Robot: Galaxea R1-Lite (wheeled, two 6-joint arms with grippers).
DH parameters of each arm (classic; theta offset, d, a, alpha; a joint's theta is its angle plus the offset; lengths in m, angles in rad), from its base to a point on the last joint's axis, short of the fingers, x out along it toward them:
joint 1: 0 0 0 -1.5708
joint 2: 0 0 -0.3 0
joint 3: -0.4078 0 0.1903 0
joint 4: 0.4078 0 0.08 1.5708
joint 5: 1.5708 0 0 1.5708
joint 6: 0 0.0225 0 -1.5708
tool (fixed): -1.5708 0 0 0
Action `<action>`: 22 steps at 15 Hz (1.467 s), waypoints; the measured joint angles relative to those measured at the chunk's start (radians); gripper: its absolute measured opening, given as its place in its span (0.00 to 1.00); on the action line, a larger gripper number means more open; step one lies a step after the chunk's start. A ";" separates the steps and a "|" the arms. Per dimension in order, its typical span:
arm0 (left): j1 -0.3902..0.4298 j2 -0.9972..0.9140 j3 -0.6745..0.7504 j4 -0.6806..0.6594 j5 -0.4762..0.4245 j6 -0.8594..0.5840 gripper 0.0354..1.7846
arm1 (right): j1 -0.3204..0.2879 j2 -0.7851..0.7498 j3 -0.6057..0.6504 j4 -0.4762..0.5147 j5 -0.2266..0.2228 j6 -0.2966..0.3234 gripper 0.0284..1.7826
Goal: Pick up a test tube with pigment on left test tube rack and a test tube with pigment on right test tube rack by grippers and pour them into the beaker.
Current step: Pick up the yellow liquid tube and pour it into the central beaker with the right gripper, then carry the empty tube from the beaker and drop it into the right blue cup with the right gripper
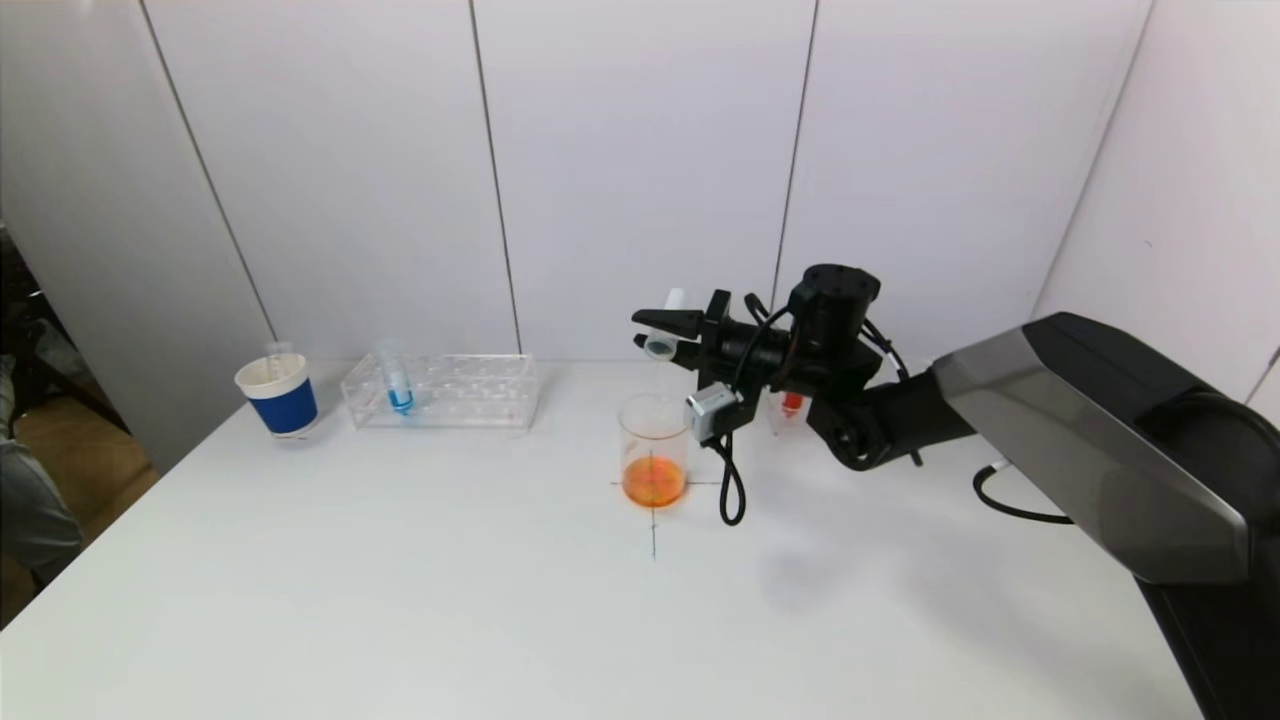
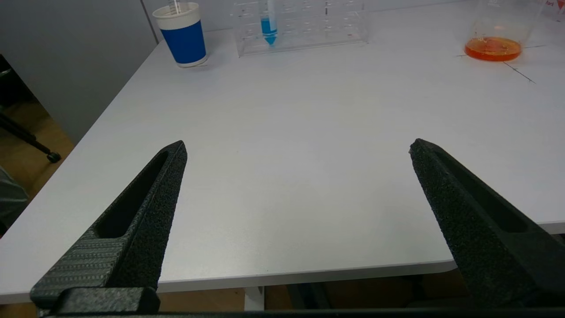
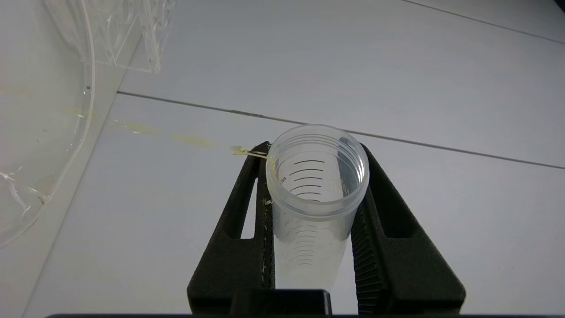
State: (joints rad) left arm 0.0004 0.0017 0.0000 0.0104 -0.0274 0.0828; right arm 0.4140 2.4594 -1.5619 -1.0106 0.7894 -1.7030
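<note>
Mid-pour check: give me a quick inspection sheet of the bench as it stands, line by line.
Surface: white table, a pen cross under the beaker.
Job's things: beaker holds orange liquid; left rack holds a blue tube; an orange tube shows behind the right arm.
Clutter: blue paper cup beside the left rack.
Grippers: right gripper shut on a tipped, almost empty test tube above the beaker, last drops trailing; left gripper open, raised at the table's near edge.
Cables: black loop hangs beside the beaker.
Surroundings: white panel walls.
</note>
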 joint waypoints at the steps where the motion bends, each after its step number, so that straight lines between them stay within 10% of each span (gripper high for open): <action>1: 0.000 0.000 0.000 0.000 -0.001 -0.001 0.99 | 0.000 -0.001 0.001 0.000 -0.001 -0.002 0.30; 11: 0.000 0.000 0.000 0.000 -0.001 0.000 0.99 | 0.003 -0.002 0.005 -0.009 -0.029 0.034 0.30; 16: 0.000 0.000 0.000 0.000 0.000 0.000 0.99 | 0.000 -0.004 0.001 -0.051 -0.125 0.287 0.30; 22: 0.000 0.000 0.000 0.000 0.000 0.000 0.99 | -0.018 -0.072 -0.003 -0.045 -0.367 0.692 0.30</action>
State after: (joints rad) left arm 0.0009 0.0017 0.0000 0.0109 -0.0274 0.0826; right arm 0.3964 2.3877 -1.5649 -1.0555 0.4228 -1.0113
